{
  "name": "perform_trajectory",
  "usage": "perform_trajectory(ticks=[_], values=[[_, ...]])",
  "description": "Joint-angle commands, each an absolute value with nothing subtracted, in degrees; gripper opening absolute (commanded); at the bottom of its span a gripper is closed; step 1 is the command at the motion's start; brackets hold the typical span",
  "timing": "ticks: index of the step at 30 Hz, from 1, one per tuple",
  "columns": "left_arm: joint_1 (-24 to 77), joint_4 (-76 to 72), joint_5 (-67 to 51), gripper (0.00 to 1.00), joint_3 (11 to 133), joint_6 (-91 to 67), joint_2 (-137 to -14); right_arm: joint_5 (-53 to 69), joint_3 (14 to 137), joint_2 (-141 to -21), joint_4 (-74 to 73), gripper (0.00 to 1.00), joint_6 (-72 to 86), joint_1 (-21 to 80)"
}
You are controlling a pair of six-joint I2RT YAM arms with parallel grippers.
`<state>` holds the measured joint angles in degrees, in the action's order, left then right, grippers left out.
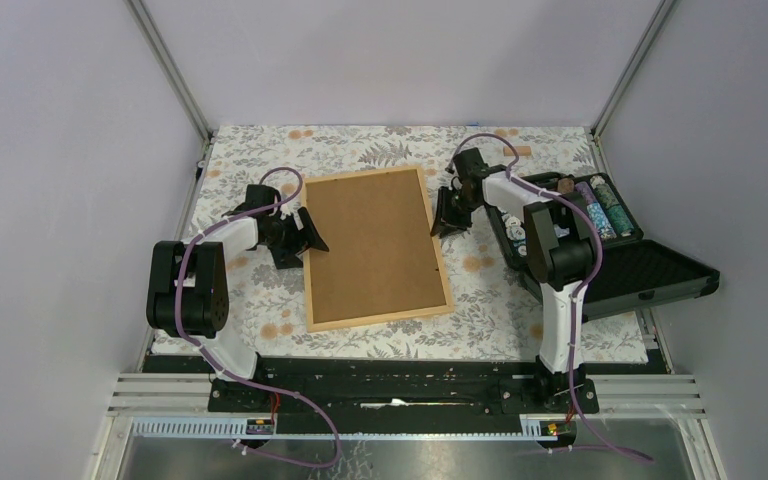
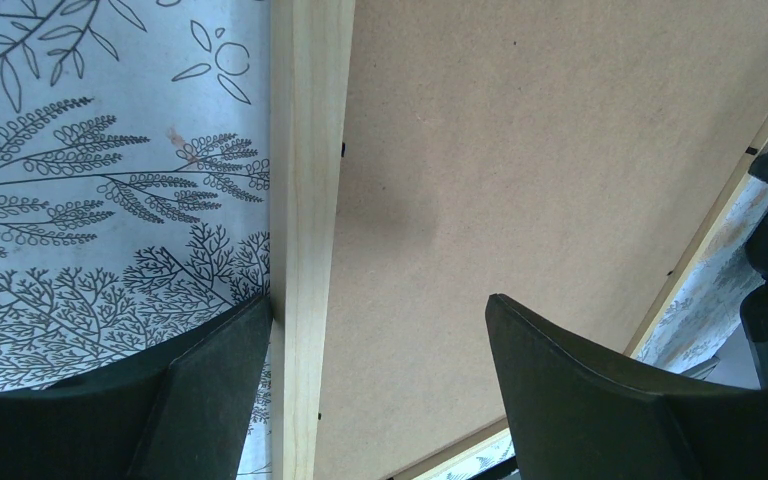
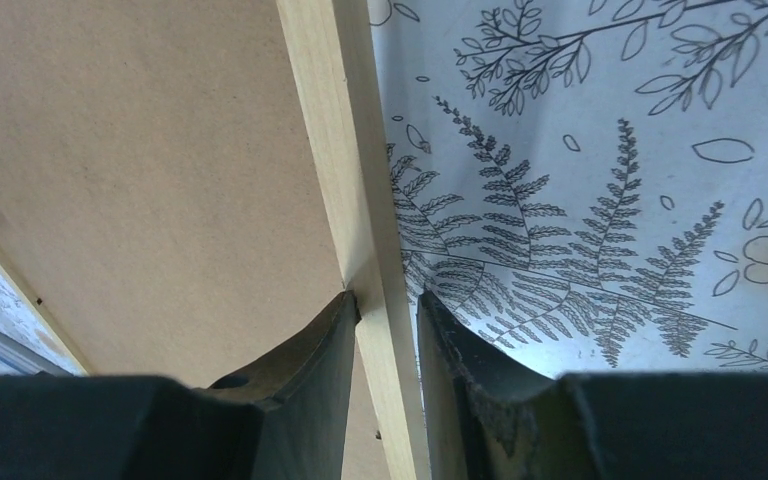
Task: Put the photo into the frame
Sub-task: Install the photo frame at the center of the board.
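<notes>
The frame (image 1: 380, 319) lies face down mid-table, brown backing board (image 1: 372, 245) uppermost. The left gripper (image 2: 375, 322) gapes wide astride the left rail, holding nothing. Slightly farther, the right gripper (image 3: 387, 312) pinches the right rail, probably steadying it. The photo is nowhere visible.

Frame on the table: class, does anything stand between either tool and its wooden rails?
Nothing visible does. The left tool hangs open astride the left rail of the frame, one finger over the tablecloth and one over the brown backing board. The right tool pinches the right rail directly.
</notes>
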<state>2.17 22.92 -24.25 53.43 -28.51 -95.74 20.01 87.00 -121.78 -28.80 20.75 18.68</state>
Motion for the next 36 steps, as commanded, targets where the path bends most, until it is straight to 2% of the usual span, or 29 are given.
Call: perform_trajectory(ticks=[1, 26, 28, 33, 36], values=[[2.46, 23.61, -24.92, 0.84, 52.48, -28.21, -97.56, 17.61, 87.29, -123.83, -29.36, 0.36, 19.71, 20.03], [2.46, 23.62, -24.98, 0.84, 52.38, -28.08, -97.35, 1.21, 98.0, -133.09, -40.74, 0.37, 19.74, 23.15], [2.46, 23.63, -24.96, 0.84, 52.38, -28.12, -97.42, 3.13, 99.1, -134.16, -41.39, 0.39, 18.76, 24.34], [2.46, 23.64, -24.78, 0.84, 52.38, -28.04, -97.44, 20.96, 99.34, -131.35, -38.33, 0.43, 19.13, 25.29], [2.46, 23.82, -24.53, 0.84, 52.38, -27.96, -97.34, 19.35, 99.46, -125.79, -37.53, 0.53, 19.67, 24.76]])
